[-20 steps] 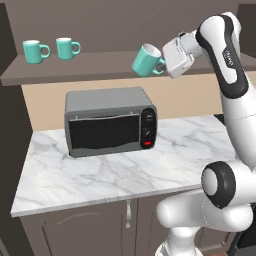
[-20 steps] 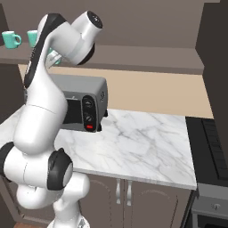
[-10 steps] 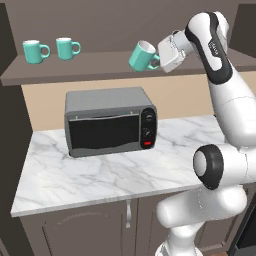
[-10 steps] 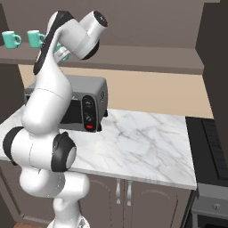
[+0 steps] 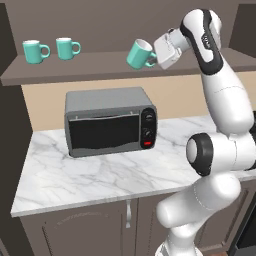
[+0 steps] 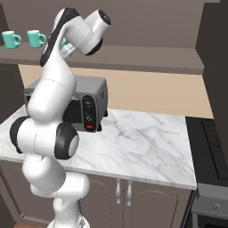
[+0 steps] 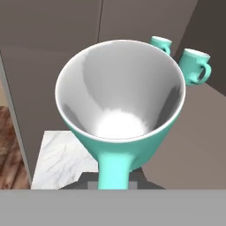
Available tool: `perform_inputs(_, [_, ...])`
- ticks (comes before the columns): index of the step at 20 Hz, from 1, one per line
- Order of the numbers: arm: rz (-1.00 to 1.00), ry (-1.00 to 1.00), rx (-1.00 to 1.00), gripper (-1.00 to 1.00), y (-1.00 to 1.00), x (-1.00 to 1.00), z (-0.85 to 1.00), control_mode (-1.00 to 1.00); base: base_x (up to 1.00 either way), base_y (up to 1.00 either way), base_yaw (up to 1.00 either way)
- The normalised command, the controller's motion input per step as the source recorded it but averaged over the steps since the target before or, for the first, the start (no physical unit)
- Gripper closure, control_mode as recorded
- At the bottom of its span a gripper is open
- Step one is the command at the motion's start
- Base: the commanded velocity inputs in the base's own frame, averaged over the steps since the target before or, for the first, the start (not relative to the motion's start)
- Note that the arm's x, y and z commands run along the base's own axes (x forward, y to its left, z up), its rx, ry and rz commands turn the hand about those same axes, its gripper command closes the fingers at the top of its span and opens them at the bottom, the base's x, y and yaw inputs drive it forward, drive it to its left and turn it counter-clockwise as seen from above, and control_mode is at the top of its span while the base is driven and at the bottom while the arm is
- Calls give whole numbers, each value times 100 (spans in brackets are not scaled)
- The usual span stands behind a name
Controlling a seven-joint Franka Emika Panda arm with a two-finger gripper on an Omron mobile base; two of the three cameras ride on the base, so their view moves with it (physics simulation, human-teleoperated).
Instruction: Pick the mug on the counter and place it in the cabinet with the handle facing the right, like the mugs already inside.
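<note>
So my gripper has the mug by its handle, top centre of the left base view, tipped with the rim toward the upper right, just over the cabinet shelf. Can't really see my fingertips: in the hand view the mug blocks them, handle running off the bottom, so how wide they sit is hard to say. Two mugs stand upper left on the shelf. Microwave sits mid-frame on the counter. From the right, my arm covers the mug.

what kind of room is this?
A rendered kitchen, most likely: marble counter with a toaster oven on it, teal mugs on a wall shelf, base cupboards below.
</note>
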Motion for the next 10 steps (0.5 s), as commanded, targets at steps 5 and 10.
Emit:
perform_inputs(5, [9, 0, 0, 100, 0, 15, -3, -100, 0, 0, 0])
perform_inputs(10, [7, 0, 0, 100, 0, 16, -5, -100, 0, 0, 0])
